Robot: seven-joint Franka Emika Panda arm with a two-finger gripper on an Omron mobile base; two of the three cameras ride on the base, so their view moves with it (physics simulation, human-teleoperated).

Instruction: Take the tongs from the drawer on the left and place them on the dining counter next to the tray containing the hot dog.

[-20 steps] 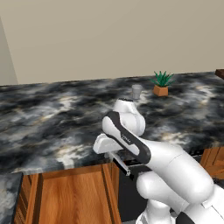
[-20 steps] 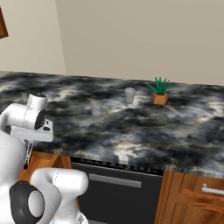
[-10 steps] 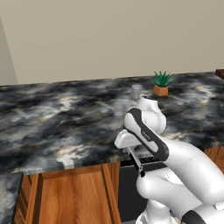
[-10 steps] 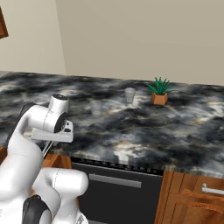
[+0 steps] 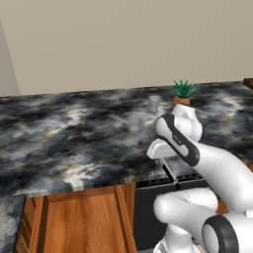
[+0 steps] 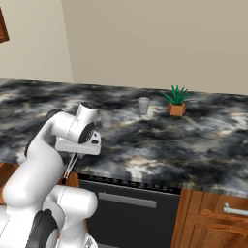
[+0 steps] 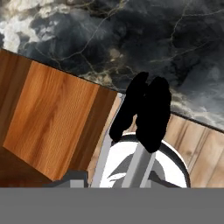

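- Where the long black-and-grey marbled stone counter (image 6: 193,145) meets the beige wall, you see a small potted plant (image 6: 177,100).
- Your gripper (image 6: 75,151) clamps narrowly on the slim silvery black-tipped tongs (image 7: 141,159), which hang at the counter's front edge.
- Since a second ago, the hand has swung rightward along that edge.

surface materials and finishes

dining counter (image 5: 74,143): polished black-and-grey marbled stone, white and tan veins. cabinet panels (image 5: 84,222): smooth reddish-brown wood, visible grain. tongs (image 7: 140,166): silvery brushed metal, matt black ends. cups (image 6: 144,104): translucent grey. plant pot (image 6: 176,109): matt terracotta-orange.
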